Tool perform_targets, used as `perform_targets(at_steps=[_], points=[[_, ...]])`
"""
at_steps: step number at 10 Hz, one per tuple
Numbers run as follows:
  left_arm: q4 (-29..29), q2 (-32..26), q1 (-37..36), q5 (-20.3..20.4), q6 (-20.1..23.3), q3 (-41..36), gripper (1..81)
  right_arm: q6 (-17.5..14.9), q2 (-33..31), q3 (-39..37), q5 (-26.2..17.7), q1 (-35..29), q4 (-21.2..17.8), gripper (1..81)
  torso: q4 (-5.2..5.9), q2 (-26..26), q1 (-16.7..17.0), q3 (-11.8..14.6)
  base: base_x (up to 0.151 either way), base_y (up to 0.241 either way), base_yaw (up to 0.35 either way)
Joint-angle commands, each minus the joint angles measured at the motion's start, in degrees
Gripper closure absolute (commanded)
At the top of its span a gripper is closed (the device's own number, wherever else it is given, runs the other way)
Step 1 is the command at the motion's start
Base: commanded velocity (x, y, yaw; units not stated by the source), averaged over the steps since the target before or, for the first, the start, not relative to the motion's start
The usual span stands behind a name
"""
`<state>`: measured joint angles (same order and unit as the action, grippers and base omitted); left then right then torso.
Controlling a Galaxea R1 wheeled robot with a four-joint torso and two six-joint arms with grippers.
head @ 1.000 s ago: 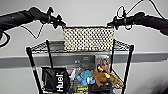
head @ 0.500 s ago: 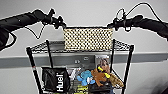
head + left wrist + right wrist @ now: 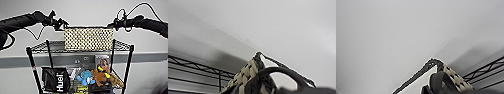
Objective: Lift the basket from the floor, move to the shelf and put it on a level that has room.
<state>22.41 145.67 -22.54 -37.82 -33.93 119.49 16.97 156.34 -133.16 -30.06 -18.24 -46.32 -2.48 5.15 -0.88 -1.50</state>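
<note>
Left pincer (image 3: 62, 25): one, at the basket's left end at rim height, on the end of the left arm reaching in from the left; whether its fingers are closed on the rim cannot be told. Right pincer (image 3: 112, 25): one, at the basket's right end at rim height; its finger state likewise cannot be told.

Basket (image 3: 88, 38): one, cream-and-dark checkered weave, dark rim, level between the two pincers. Its base sits at the top tier (image 3: 40, 47) of the shelf (image 3: 31, 62), right of centre between the posts; contact with the wire cannot be confirmed. The left wrist view shows a basket corner (image 3: 250, 68) and dark rim beside black wire rails; the right wrist view shows the opposite corner (image 3: 453, 75) with rails alongside.

Shelf: one black wire rack against a pale wall, four posts visible.

Lower tier contents: one black bag lettered "Huel" (image 3: 55, 80); one blue soft toy (image 3: 85, 77); one brown soft toy (image 3: 101, 75) with yellow detail; one upright box or card (image 3: 102, 60) behind the toys. Other items there are too blurred to count.

Change from half a second ago: the basket sits at practically the same height, arms still at both ends; the shelf and its contents are unchanged.
</note>
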Motion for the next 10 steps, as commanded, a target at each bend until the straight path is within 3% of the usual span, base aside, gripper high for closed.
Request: perform_targets(at_steps=[1, 4, 5, 8, 10], points=[[-1.0, -0.3, -9.2, -1.6, 0.6, -1.8, 1.0, -1.1, -1.1, 2.0, -2.6, -7.6, 1.5, 81.1, 0.00, 0.0, 0.0, 0.0, 0.000, 0.000, 0.000], [-0.8, -1.1, -9.6, -1.5, 0.6, -2.6, 1.0, -1.1, -2.0, 2.7, -2.5, -7.4, 1.1, 81.1, 0.00, 0.0, 0.0, 0.0, 0.000, 0.000, 0.000], [-0.6, -1.4, -9.6, -1.5, 0.6, -2.7, 1.0, -1.1, -2.0, 2.7, -2.5, -7.3, 1.0, 1.0, 0.00, 0.0, 0.0, 0.0, 0.000, 0.000, 0.000], [0.5, -4.7, -11.3, -1.5, 0.6, -5.8, 1.0, -1.6, -3.9, 5.2, -2.6, -7.8, 0.9, 1.0, 0.00, 0.0, 0.0, 0.0, 0.000, 0.000, 0.000], [0.7, -9.6, -12.9, -1.5, 0.6, -10.4, 1.0, -1.8, -10.0, 13.2, -0.8, -8.6, -0.7, 1.0, 0.00, 0.0, 0.0, 0.0, 0.000, 0.000, 0.000]])
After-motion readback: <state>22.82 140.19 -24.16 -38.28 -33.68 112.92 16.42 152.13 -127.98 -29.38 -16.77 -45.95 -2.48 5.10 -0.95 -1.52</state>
